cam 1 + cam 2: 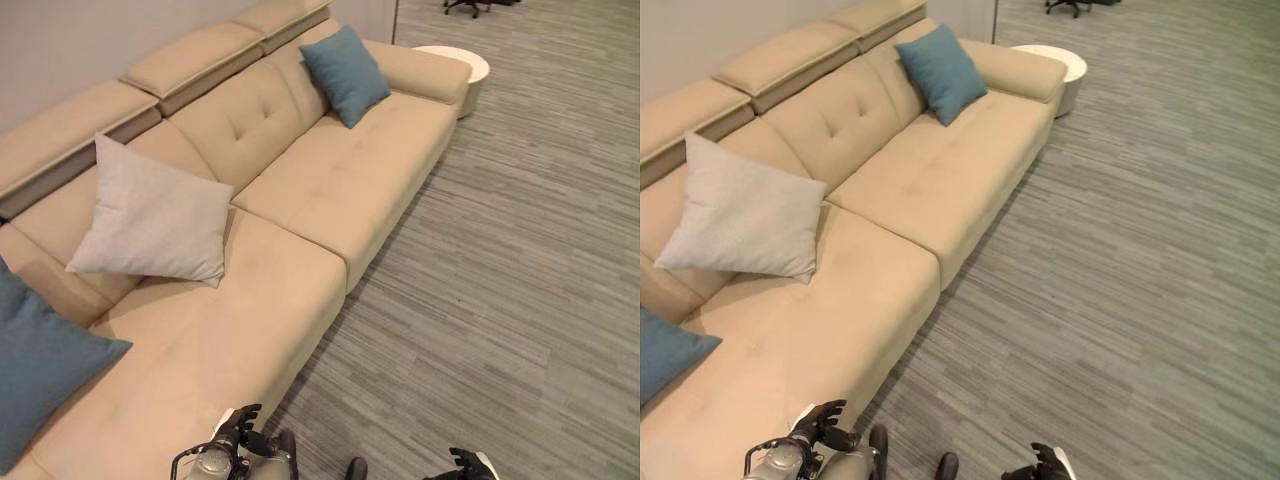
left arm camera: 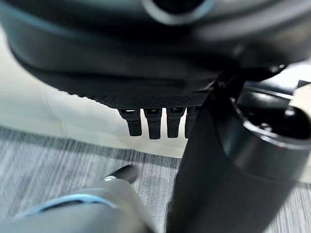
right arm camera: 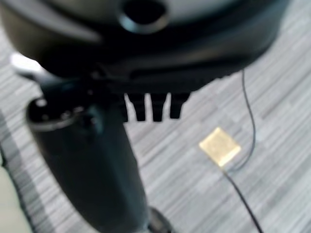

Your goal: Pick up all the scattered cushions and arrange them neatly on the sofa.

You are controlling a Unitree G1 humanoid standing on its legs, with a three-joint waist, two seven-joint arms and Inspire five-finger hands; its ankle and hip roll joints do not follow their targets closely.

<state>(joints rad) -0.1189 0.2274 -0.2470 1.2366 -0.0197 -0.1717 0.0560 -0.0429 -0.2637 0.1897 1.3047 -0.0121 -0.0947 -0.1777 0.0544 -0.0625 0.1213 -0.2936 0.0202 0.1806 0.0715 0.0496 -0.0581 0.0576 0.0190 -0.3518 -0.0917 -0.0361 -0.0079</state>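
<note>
Three cushions already sit on the sofa (image 1: 330, 190): blue cushion (image 1: 345, 72) far right, grey cushion (image 1: 150, 215) mid-left, another blue cushion (image 1: 40, 360) near left. The empty left robot hand (image 1: 240, 425) hangs nearest, fingers relaxed; the right robot hand (image 1: 470, 462) is loose and low.

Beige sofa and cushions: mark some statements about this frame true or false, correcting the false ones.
1. A light grey square cushion leans against the beige fabric sofa's backrest. True.
2. A blue cushion lies on the floor. False: it stands on the seat by the far armrest.
3. The left hand grips a cushion. False: it holds nothing.
4. A round white side table stands past the sofa's far end. True.
</note>
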